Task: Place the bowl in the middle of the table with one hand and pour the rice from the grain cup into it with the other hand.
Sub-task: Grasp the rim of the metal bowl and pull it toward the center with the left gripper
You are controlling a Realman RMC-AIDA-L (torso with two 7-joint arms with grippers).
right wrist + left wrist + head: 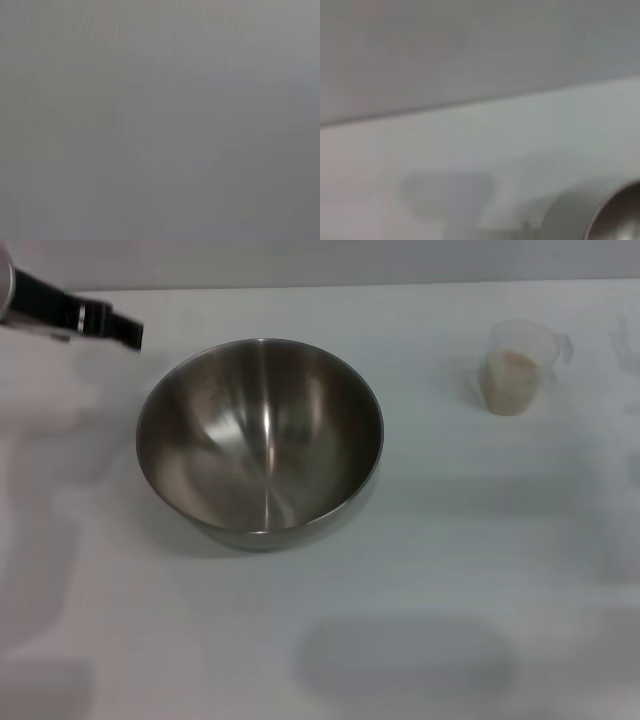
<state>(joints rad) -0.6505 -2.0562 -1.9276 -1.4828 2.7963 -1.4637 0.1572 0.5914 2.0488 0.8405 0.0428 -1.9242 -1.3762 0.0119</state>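
The large round stainless-steel bowl (260, 440) has a shiny brushed metal interior streaked with bright reflections and a thin gleaming rim. The plain white flat table (420, 570) looks smooth and matt. The small translucent whitish plastic grain cup (520, 365) is cloudy — pale beige rice (508, 375) shows through its wall — while the left gripper (110, 325) is glossy black.

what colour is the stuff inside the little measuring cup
Pale beige rice, seen through the translucent grain cup; head view shows it best.
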